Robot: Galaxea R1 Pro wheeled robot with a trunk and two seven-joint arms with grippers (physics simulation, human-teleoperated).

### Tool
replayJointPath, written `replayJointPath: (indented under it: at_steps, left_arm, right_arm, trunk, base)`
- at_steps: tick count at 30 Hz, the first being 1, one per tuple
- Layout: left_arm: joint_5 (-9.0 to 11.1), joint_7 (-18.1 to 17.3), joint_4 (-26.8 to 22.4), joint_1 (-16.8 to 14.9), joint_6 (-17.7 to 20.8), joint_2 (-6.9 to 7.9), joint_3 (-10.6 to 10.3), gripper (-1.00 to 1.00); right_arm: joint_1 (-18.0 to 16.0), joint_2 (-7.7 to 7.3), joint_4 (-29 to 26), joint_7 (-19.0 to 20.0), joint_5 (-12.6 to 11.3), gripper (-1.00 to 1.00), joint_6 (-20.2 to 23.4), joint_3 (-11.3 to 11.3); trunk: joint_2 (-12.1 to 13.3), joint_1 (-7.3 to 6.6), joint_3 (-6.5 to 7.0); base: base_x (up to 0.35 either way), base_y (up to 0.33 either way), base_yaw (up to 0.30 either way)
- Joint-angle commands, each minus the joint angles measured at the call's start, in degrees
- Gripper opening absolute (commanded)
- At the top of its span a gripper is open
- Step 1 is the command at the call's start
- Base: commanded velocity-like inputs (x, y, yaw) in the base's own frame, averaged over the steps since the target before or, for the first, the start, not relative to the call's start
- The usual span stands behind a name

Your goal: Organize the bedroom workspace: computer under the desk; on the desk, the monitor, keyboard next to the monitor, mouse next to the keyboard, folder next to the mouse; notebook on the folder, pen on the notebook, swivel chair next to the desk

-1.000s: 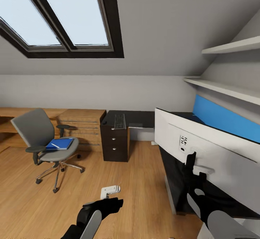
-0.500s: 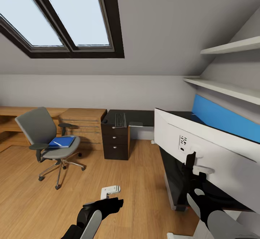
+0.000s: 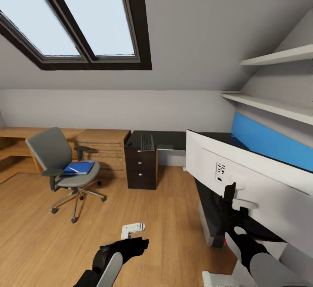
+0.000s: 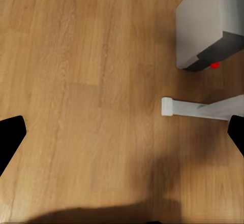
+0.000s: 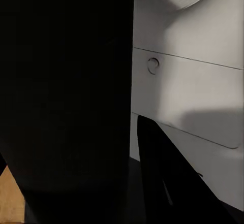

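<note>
My right gripper is shut on the black stand of the monitor, whose silver-white back faces me, held over the desk's near wing. The desk has a black top, a blue back panel and a drawer unit. The keyboard lies on the far corner. The computer, grey with a red spot, stands on the floor under the desk. The swivel chair is far left with the blue folder and a thin white pen on its seat. My left gripper hangs open over the floor. Mouse and notebook are too small to tell.
A light wooden drawer chest and low wooden bench run along the back wall beside the desk. Two white shelves hang above the blue panel. A white desk leg lies near the computer. Wooden floor stretches between chair and desk.
The whole picture has shifted right, so the camera moved. The monitor stays in my right gripper's hold. A red spot and a white foot now show at the lower right.
</note>
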Motion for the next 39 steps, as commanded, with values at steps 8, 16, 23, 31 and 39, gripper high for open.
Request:
replayJointPath:
  at_steps: [8,16,23,31,39]
  left_arm:
    - [0.6,0.6,-0.1,-0.1,0.1,0.06,-0.1,1.0]
    - [0.5,0.6,-0.1,-0.1,0.1,0.03,-0.1,1.0]
    - [0.5,0.6,0.0,-0.1,0.1,0.03,-0.1,1.0]
    - [0.5,0.6,-0.1,-0.1,0.1,0.04,-0.1,1.0]
    - [0.5,0.6,0.0,-0.1,0.1,0.02,-0.1,1.0]
  right_arm:
    - [0.0,0.01,2.0,0.1,-1.3,-1.0,-0.4,0.0]
    - [0.0,0.02,2.0,0.1,-1.3,1.0,-0.4,0.0]
    - [0.0,0.01,2.0,0.1,-1.3,1.0,-0.4,0.0]
    - [0.0,0.01,2.0,0.1,-1.3,1.0,-0.4,0.0]
    - [0.0,0.01,2.0,0.1,-1.3,1.0,-0.4,0.0]
  trunk:
    - [-0.1,0.01,-0.12]
    - [-0.1,0.01,-0.12]
    - [-0.1,0.01,-0.12]
    - [-0.1,0.01,-0.12]
    - [-0.1,0.01,-0.12]
  base:
    - [-0.042,0.025,0.0]
    - [0.0,0.0,0.0]
    - [0.0,0.0,0.0]
    - [-0.006,0.0,0.0]
    - [-0.209,0.0,0.0]
